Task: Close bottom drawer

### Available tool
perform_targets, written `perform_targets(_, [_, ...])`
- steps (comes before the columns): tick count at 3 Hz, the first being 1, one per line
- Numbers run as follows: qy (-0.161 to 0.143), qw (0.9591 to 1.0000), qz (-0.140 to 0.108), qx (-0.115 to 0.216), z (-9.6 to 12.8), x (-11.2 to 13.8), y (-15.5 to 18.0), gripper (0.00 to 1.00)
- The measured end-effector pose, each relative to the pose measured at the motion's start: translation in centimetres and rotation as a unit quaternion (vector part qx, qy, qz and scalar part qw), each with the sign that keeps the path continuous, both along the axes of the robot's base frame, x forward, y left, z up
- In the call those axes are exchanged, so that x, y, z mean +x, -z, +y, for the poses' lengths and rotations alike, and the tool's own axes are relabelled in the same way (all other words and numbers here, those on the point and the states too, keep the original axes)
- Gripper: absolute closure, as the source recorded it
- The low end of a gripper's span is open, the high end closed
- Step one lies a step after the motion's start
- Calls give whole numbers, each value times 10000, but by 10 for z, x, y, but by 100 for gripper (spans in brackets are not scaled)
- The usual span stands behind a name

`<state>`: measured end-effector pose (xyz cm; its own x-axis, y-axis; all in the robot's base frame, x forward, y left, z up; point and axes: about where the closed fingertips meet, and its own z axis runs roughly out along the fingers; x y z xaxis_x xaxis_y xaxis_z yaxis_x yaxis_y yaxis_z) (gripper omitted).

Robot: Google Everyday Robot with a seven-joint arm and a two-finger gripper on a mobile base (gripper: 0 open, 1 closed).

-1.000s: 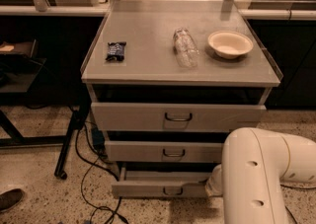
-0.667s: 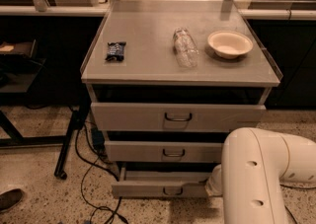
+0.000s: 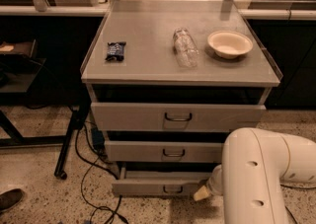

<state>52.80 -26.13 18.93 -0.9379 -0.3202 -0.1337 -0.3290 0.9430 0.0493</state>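
Note:
The bottom drawer (image 3: 148, 186) is the lowest and slimmest grey front of three, with a small dark wire handle (image 3: 172, 189) at its centre. It stands pulled out a little beyond the drawer above. My white arm (image 3: 256, 178) fills the lower right. My gripper (image 3: 201, 193) is low at the right end of the bottom drawer's front, mostly hidden behind the arm; only a pale tip shows against the drawer.
The cabinet top (image 3: 148, 65) holds a dark snack packet (image 3: 115, 51), a clear plastic bottle (image 3: 184, 46) lying down and a white bowl (image 3: 230, 44). Black cables (image 3: 94, 168) and a stand leg (image 3: 69, 139) lie left of the cabinet. A shoe (image 3: 10, 199) shows bottom left.

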Motion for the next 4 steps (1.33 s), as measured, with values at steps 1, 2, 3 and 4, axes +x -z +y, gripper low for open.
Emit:
perform_targets(1, [0,10000,0,0,0,0,0,0])
perform_targets(2, [0,10000,0,0,0,0,0,13])
perform_targets(3, [0,10000,0,0,0,0,0,36])
perform_targets(4, [0,10000,1,0,0,0,0,59])
